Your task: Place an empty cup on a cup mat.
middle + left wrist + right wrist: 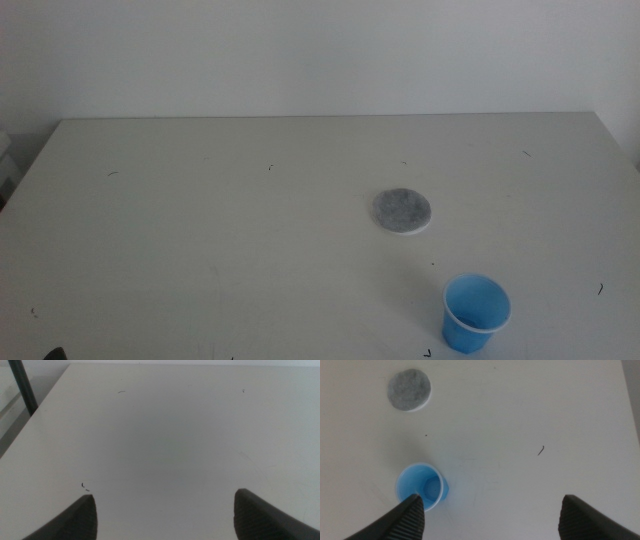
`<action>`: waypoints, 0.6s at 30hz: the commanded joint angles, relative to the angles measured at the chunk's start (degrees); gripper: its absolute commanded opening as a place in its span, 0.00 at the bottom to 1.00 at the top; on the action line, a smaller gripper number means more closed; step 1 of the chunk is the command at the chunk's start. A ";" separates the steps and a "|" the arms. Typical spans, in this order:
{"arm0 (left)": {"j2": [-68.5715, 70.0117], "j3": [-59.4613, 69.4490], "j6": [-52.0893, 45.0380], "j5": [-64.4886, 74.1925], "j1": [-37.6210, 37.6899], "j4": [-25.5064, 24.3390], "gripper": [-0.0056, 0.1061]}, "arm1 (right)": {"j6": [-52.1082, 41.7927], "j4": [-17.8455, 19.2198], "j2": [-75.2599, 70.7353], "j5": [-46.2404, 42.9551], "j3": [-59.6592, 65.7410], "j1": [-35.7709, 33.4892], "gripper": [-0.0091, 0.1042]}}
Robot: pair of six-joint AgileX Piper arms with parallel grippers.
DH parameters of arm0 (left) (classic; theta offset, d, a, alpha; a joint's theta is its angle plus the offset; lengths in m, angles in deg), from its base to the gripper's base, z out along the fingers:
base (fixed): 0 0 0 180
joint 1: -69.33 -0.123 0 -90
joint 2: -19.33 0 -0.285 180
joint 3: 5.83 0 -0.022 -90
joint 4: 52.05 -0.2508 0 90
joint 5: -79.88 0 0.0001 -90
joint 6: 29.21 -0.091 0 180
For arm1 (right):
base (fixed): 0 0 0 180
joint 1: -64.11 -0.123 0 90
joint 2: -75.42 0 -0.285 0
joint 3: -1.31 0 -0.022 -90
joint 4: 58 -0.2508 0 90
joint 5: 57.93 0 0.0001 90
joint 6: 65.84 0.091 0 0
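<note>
The blue cup (476,313) stands upright and empty on the white table near the front right. It also shows in the right wrist view (420,486). The round grey cup mat (403,211) with a white edge lies flat on the table, apart from the cup and farther back; it shows in the right wrist view too (409,390). My right gripper (490,515) is open above the table, much higher than the cup's rim, holding nothing. My left gripper (165,515) is open over bare table at the left. Only a tip of my left gripper shows in the middle view.
The table's far edge (330,117) meets a white wall. A dark post (22,387) stands off the table's left side. Small dark specks dot the tabletop (540,450).
</note>
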 commanded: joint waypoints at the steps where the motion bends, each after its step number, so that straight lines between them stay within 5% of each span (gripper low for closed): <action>1: 0.17 -0.34 0.62 -3.84 -0.06 -0.02 0.99 | 1.35 -0.07 2.29 -0.38 -3.88 -2.85 0.83; 8: 0.17 -0.34 0.62 -3.84 -0.06 -0.02 0.99 | 7.98 4.95 9.65 -0.57 -6.09 -13.30 0.83; 18: 0.17 -0.34 0.62 -3.84 -0.06 -0.02 0.99 | 8.87 7.27 17.77 -0.72 -5.25 -21.45 0.83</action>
